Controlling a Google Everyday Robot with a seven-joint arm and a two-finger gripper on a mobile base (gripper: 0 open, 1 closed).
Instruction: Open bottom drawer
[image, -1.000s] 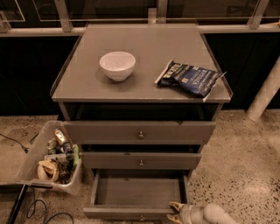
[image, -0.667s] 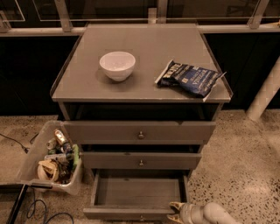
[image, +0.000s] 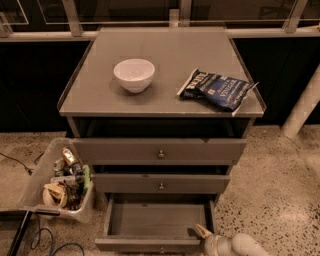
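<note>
The bottom drawer (image: 150, 220) of the grey cabinet is pulled out, and its shallow grey tray shows empty. Its flat front panel (image: 150, 244) lies at the bottom edge of the view, with its small round knob (image: 161, 249) barely showing. The mid-sized drawer (image: 161, 184) and the widest top drawer (image: 160, 150) sit above it, each slightly ajar. My gripper (image: 204, 234) is at the drawer's front right corner, its pale fingers next to the panel's right end.
A white bowl (image: 134, 75) and a blue snack bag (image: 216, 89) lie on the cabinet top (image: 165, 50). A clear bin of clutter (image: 60, 182) stands on the speckled floor at the left. Cables (image: 40, 240) lie by it. A white post (image: 302, 107) stands at the right.
</note>
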